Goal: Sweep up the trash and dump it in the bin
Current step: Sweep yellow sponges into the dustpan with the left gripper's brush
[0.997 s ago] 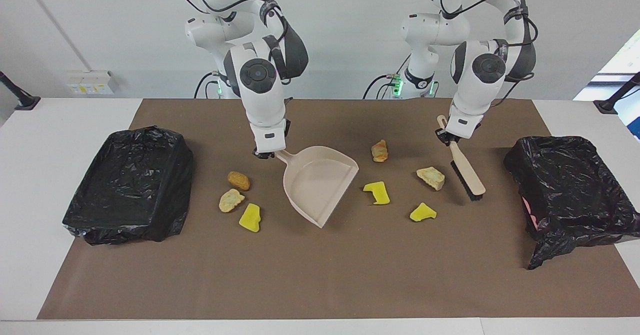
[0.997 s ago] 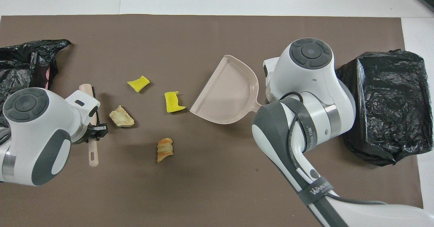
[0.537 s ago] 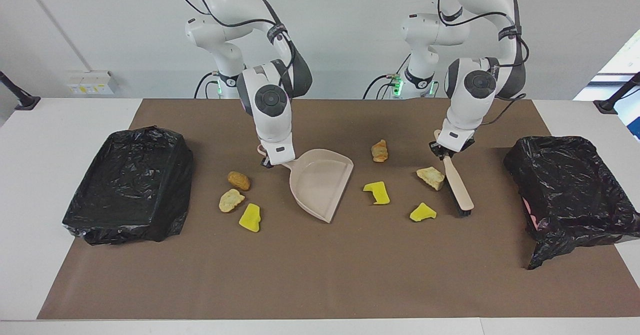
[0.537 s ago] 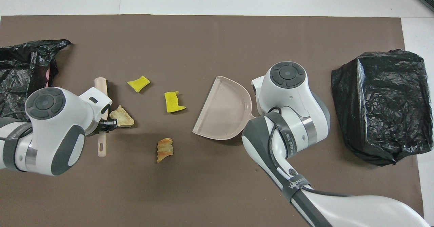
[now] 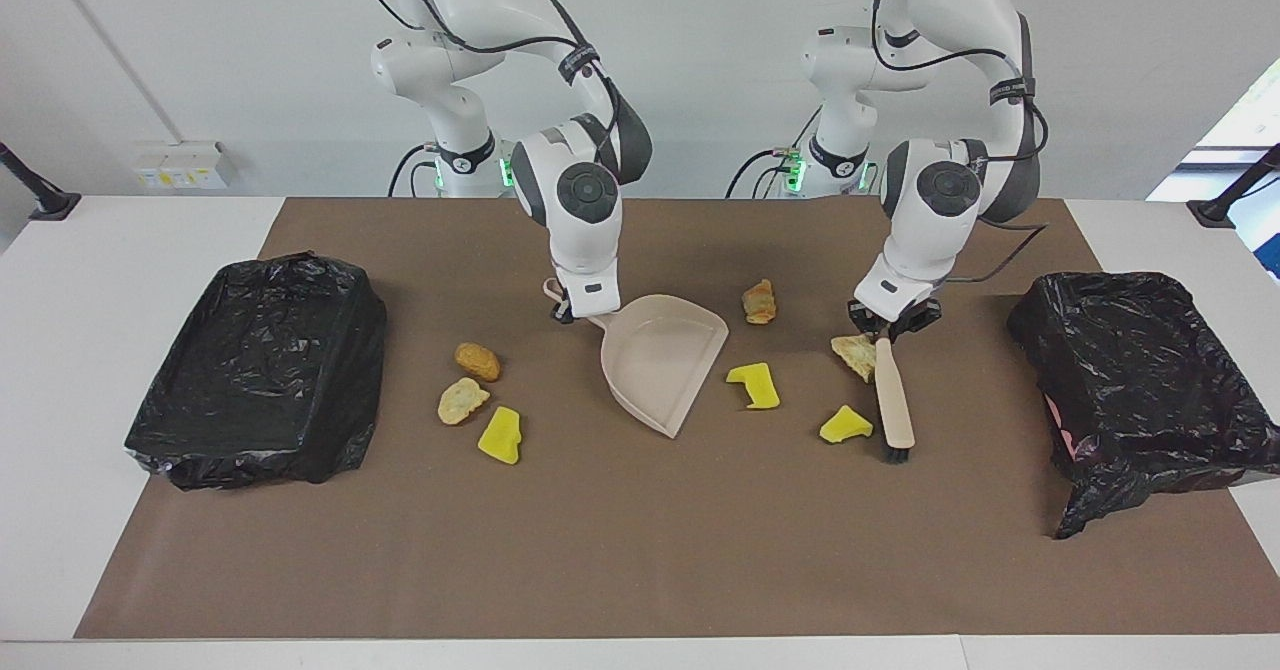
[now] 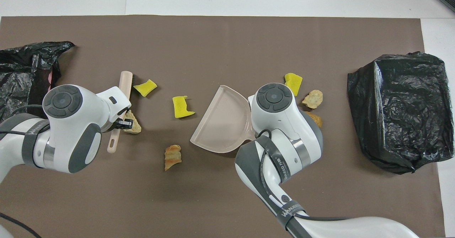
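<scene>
My right gripper (image 5: 567, 312) is shut on the handle of the beige dustpan (image 5: 660, 360), whose mouth faces the yellow scrap (image 5: 753, 385) close by. Shut on the brush (image 5: 893, 400), my left gripper (image 5: 885, 334) holds it with the bristle end down at the mat beside another yellow scrap (image 5: 845, 425). A tan lump (image 5: 855, 353) lies against the brush by that gripper. A golden-brown lump (image 5: 760, 302) lies nearer the robots. Toward the right arm's end lie three more pieces of trash: a brown lump (image 5: 477, 360), a tan lump (image 5: 462, 400) and a yellow chunk (image 5: 499, 435).
Two bins lined with black bags stand on the brown mat (image 5: 640, 550), one at the right arm's end (image 5: 260, 370) and one at the left arm's end (image 5: 1140, 370). In the overhead view the right arm (image 6: 280, 124) covers its gripper and part of the dustpan (image 6: 220, 124).
The left gripper carried the brush toward the table's middle, up against the tan lump. The right gripper shifted the dustpan a little toward the left arm's end and turned it.
</scene>
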You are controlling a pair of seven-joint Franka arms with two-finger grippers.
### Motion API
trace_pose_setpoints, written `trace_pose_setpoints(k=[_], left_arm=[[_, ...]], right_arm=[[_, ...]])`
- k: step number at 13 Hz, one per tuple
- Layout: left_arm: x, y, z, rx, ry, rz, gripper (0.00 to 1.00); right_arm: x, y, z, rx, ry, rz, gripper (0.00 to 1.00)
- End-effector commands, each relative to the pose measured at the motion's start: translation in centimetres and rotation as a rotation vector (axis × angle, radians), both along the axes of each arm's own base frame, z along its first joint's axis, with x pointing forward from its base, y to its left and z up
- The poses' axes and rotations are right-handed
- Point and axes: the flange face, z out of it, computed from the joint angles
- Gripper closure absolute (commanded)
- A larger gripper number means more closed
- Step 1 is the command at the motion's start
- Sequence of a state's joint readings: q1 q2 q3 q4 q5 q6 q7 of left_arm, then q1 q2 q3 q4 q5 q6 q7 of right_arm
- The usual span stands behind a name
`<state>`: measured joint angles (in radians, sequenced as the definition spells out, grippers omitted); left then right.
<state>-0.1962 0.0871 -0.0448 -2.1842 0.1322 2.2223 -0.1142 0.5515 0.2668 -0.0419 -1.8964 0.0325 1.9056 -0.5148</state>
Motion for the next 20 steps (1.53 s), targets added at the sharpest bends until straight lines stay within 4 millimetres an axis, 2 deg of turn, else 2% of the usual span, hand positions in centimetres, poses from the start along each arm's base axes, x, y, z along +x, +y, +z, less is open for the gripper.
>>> trace_pose_setpoints(k=[1, 5, 8, 12, 13, 16, 18, 20], left_arm=[[-1.0, -3.6, 0.0, -0.013, 0.01, -0.086, 1.0], [-3.7, -9.7, 0.4, -0.076, 0.034, -0.151, 1.0], [-6.8, -14.5, 0.7, -0.106, 0.091, -0.216, 1.0], [-9.8, -19.0, 1.7, -0.153, 0.177, -0.236, 1.0], [-10.5, -20.4, 2.8, -0.152, 0.187, -0.262, 1.0], [-11.2, -20.1, 6.7, -0.13, 0.22, -0.216, 1.0], [-12.2, -19.7, 6.7, -0.095, 0.258, -0.147, 1.0], [-12.3, -18.3, 7.3, -0.05, 0.272, 0.01, 1.0]], right_arm=[[-1.3, -0.3, -0.1, -0.015, -0.024, -0.012, 1.0], [-1.1, -0.6, -0.2, -0.014, -0.023, -0.015, 1.0], [-1.0, -0.7, -0.2, -0.012, -0.025, -0.015, 1.0], [-1.1, -0.8, -0.3, -0.014, -0.023, -0.015, 1.0], [-1.1, -0.9, -0.4, -0.014, -0.023, -0.017, 1.0], [-0.8, -1.0, -0.4, -0.003, -0.031, 0.001, 1.0], [-0.4, -1.6, -0.5, 0.013, -0.025, 0.083, 1.0], [0.1, -2.5, -0.5, 0.002, -0.033, 0.173, 1.0]])
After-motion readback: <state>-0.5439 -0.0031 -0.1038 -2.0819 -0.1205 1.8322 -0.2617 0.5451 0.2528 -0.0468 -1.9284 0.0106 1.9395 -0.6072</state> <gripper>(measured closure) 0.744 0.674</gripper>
